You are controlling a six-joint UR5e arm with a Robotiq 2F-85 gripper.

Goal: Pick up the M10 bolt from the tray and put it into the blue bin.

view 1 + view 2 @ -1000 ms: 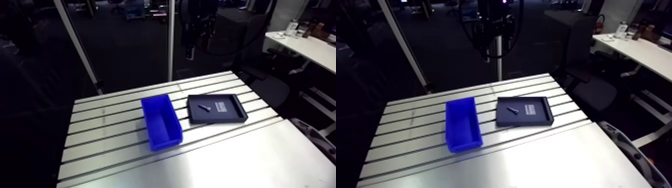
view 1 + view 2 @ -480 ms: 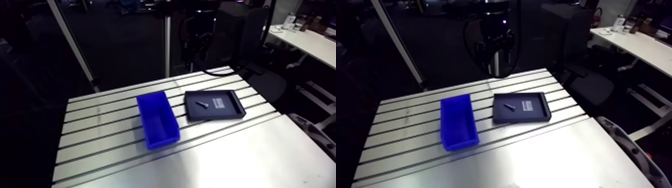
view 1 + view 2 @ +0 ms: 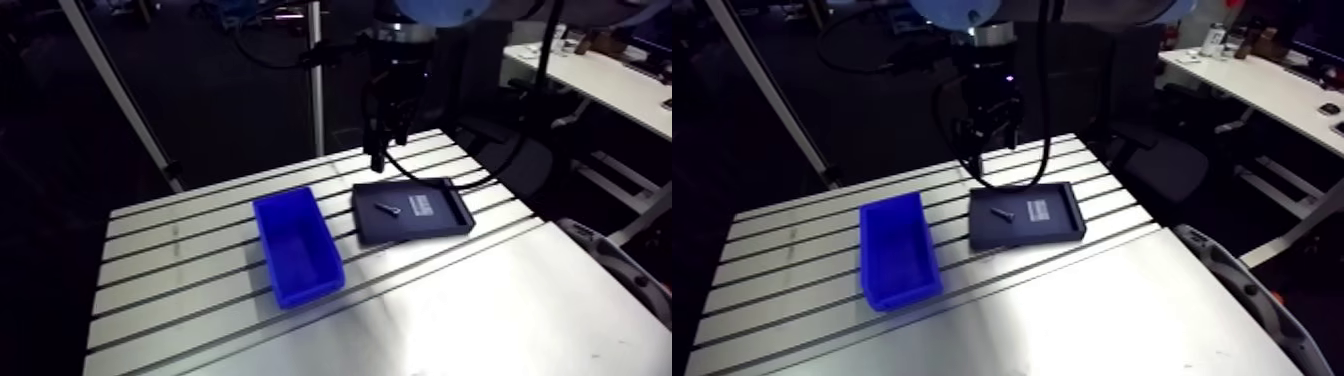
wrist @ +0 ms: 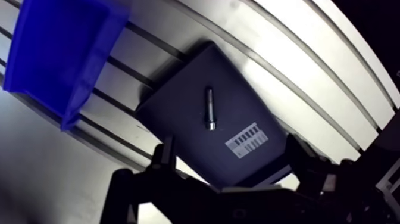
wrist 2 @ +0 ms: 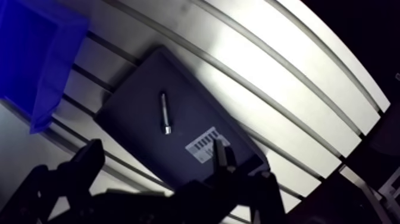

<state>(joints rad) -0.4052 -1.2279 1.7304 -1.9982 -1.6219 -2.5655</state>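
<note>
**A:** Status on the pick?

**B:** Not started, by the look of it. M10 bolt (image 4: 209, 108) lies flat in the black tray (image 4: 178, 119), roughly mid-tray, nothing touching it. Just beside the tray sits the blue bin (image 3: 305, 288), both on the slotted tabletop (image 3: 180, 225).

**A:** And the grasping end?

**B:** The tool (image 4: 231, 143) hangs well above the tray, fingers spread wide, nothing between them. (Arm view puts it over the tray's far edge, but the fingers are too small to read there, so I go by the wrist view.)

**A:** Bolt relative to the gap?

**B:** Ahead of the gap, offset a bit toward the finger on the bin side. I'd say it needs a slide forward plus a small shift binward before descending.

**A:** Axis?

**B:** Long axis points away from the tool, about square to the line between the fingers. Good for us: the close should go across the shank, so I'd expect little or no wrist turn. Thicker end, likely the head, faces the tool.

**A:** Risks?

**B:** Round shank on a smooth tray. An off-centre close may roll it or kick it aside. The barcode label (image 4: 246, 138) lies flat between bolt and tool and should not matter. Tray rim looks low.

**A:** Then the bin?

**B:** Short carry sideways, and the bin mouth is wide. Probably the easy part.
</note>
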